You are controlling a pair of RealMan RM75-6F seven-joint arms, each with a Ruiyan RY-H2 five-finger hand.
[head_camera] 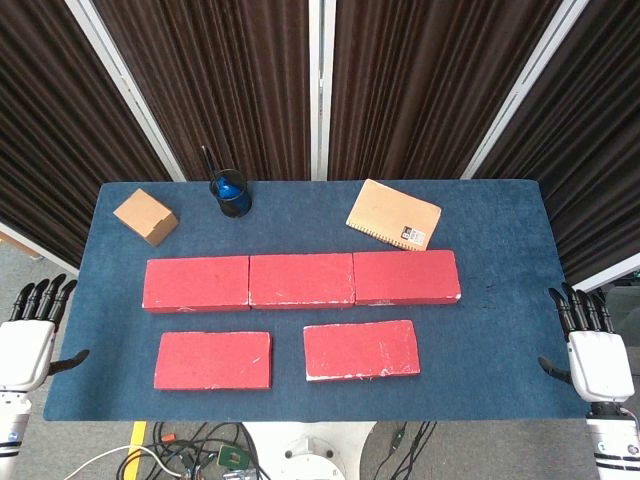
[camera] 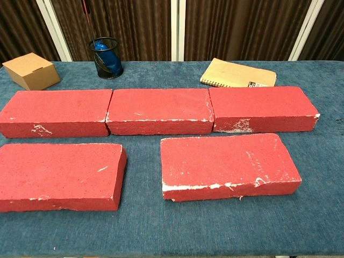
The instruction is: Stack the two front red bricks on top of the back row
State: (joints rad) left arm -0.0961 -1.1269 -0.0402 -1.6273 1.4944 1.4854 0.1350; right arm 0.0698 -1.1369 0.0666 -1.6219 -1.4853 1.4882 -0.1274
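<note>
**A:** Where do the bricks lie?

**B:** On a blue tabletop (head_camera: 500, 360). The back row (head_camera: 300, 281) is three red bricks laid end to end, touching. In front of it, apart from it and from each other, lie the left front brick (head_camera: 213, 360) and the right front brick (head_camera: 361, 350), both flat. Neither is stacked yet.

**A:** And the hands?

**B:** The left hand (head_camera: 28, 340) hangs off the tabletop's left edge, fingers spread, holding nothing. The right hand (head_camera: 595, 350) does the same off the right edge. The chest view shows neither.

**A:** How should the first lift go?

**B:** I'd judge each hand best takes the brick on its own side, gripping across the short width near the middle so it stays level. Lift it clear above the row's top, carry it back, and set it down flat, ideally spanning a seam. Behind the row stand a cup (head_camera: 230, 193), a box (head_camera: 145, 216) and a notebook (head_camera: 393, 214); don't overshoot toward them.
</note>
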